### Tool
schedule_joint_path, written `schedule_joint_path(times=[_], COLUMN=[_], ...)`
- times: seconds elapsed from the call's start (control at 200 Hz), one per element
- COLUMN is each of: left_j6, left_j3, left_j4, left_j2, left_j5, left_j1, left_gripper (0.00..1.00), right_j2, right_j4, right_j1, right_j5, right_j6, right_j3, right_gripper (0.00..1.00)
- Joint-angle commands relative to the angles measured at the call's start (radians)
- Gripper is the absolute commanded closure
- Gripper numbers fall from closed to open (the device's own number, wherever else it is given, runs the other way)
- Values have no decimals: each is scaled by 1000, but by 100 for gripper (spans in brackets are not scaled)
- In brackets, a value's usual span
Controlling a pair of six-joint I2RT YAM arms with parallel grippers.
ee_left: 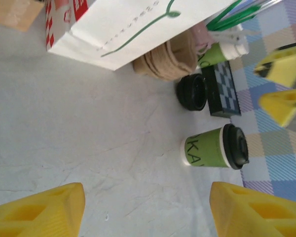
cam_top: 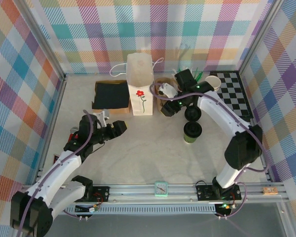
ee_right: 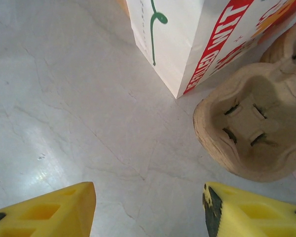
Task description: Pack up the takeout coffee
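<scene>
Your left gripper and right gripper both gape empty; sweeping the right carelessly toward five o'clock could topple the coffee.

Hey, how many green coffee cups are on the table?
2: the lidded cup stands mid-table, right of the bag; the lidless cup sits beside the checkered board. The right arm may hide others.

Green-and-cream takeout coffee, black lid; white flower-printed bag; black-and-white checkered mat
</scene>
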Motion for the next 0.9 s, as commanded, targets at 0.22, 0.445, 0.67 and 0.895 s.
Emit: schedule_joint_path(times=[0.22,0.445,0.67,0.895], left_j6=[18,21,36,36], left_j3=[-18,-9,8,15], left_j4=[-29,-34,-55,-59], left_j2=[-12,-11,-11,-11], left_j5=[-21,-33,-44,-47], left_j1=[16,18,21,22], left_gripper=[32,32,32,32], right_j2=[151,223,279,308], right_j4=[-28,-36,-36,-4], right_j1=[38,42,47,64], right_j5=[155,219,262,281], right_j6=[-165,-206,-246,-260], right_j3=[74,132,167,189], right_gripper=[42,46,50,55])
